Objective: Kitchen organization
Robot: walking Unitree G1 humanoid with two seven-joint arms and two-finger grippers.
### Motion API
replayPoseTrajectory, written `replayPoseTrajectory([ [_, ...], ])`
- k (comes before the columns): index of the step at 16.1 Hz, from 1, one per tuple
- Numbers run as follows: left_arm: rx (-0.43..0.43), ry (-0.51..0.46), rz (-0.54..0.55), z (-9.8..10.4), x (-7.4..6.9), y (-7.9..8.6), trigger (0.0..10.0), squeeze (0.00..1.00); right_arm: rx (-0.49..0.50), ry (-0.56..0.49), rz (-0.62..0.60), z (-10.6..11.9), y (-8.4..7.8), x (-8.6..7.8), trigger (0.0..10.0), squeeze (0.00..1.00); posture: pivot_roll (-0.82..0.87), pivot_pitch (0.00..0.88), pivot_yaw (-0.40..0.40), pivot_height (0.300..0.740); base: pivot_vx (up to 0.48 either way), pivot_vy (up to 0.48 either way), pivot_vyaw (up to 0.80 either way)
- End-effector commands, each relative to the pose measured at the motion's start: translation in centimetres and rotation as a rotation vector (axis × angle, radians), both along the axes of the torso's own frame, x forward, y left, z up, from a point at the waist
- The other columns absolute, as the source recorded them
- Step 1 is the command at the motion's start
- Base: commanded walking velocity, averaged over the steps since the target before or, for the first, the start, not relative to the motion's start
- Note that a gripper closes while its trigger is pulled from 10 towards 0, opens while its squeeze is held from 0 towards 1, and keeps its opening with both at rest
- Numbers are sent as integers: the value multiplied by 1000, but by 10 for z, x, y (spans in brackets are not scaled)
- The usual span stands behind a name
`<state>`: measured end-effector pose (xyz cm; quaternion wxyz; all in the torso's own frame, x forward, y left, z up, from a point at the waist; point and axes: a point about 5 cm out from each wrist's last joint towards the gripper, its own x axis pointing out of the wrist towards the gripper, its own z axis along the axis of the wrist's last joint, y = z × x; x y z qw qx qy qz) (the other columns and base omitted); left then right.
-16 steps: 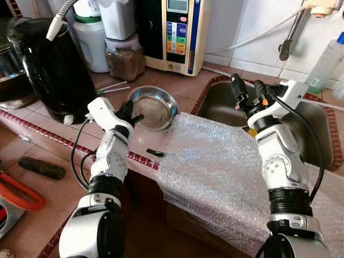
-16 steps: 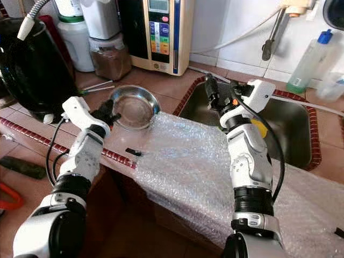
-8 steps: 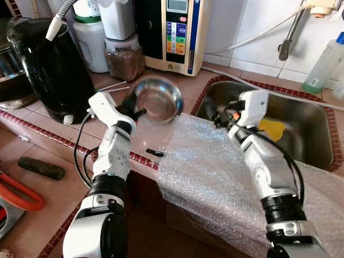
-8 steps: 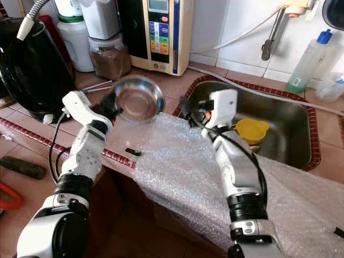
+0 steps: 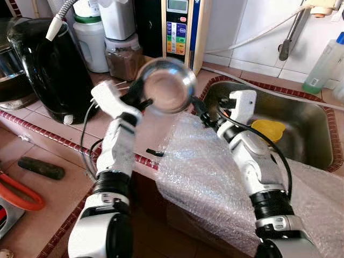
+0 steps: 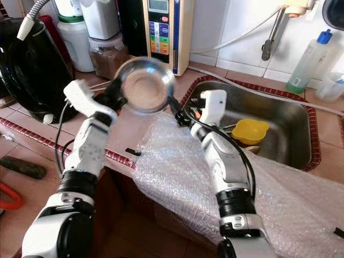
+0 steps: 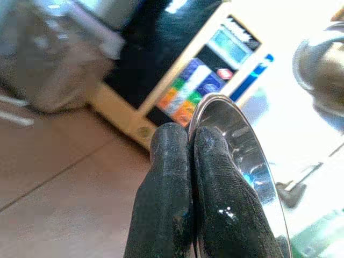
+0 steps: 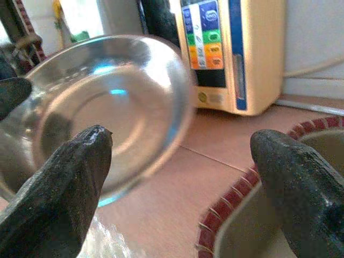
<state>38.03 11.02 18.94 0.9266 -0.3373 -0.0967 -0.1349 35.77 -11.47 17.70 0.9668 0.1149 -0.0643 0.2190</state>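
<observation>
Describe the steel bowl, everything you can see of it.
The bowl is a shallow round dish of shiny steel with a flat bottom and thin rim, empty inside. It is lifted off the counter and tipped on edge. The left gripper pinches its rim, fingers shut on it. The right gripper, open, sits close beside it without touching.

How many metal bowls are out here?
1: a steel bowl held up above the counter, pinched at its rim by the left gripper. More may be hidden in the sink.
</observation>
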Motion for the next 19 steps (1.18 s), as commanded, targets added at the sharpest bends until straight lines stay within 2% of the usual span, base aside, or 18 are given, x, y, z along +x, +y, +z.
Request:
replayPoseTrajectory([
  [1,22,-61,-53,12,-1,-10,0,0,41,12,-8,3,1,4,10000,0,29,0,48,740,0,0,0],
  [2,34,-75,-88,13,-4,-18,0,0,92,31,-26,5,2,7,10000,0,27,0,50,740,0,0,0],
  [3,38,-82,-103,13,-5,-22,0,0,92,37,-51,5,2,11,10000,0,26,0,53,740,0,0,0],
  [4,45,-79,-109,12,-5,-25,0,0,187,20,-38,15,4,12,10000,0,28,0,53,740,0,0,0],
  [6,41,-83,-113,13,-5,-25,0,0,163,30,-53,14,4,14,10000,0,27,0,54,740,0,0,0],
  [7,40,-93,-122,15,-6,-25,0,0,108,73,-110,7,-1,18,0,0,33,0,52,740,0,0,0],
  [15,54,-106,-172,14,-9,-25,0,0,220,180,-166,-1,-9,25,0,0,37,0,62,740,0,0,0],
  [19,59,-107,-188,13,-10,-29,0,0,224,215,-152,-6,-8,26,0,0,47,0,60,740,0,0,0],
])
